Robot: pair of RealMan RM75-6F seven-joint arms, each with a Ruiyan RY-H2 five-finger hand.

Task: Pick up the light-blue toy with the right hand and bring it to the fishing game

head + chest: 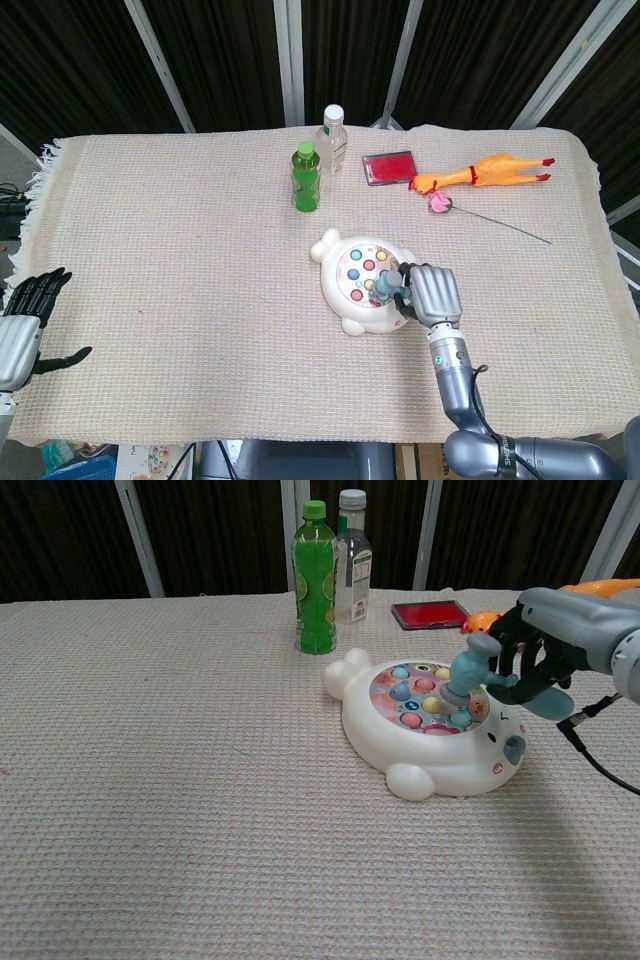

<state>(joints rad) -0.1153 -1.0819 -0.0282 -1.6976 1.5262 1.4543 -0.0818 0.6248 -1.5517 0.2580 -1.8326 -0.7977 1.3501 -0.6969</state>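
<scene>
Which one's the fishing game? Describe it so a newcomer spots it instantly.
On the beige cloth-covered table, look in front of the green bottle, right of centre. The fishing game is a white, seal-shaped toy with a round top of coloured round pieces; the right hand holds the light-blue toy over it.

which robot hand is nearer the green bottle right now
The right. The right robot hand sits at the fishing game, holding the light-blue toy, nearer than the green bottle. The left robot hand is over the table's far left edge.
</scene>
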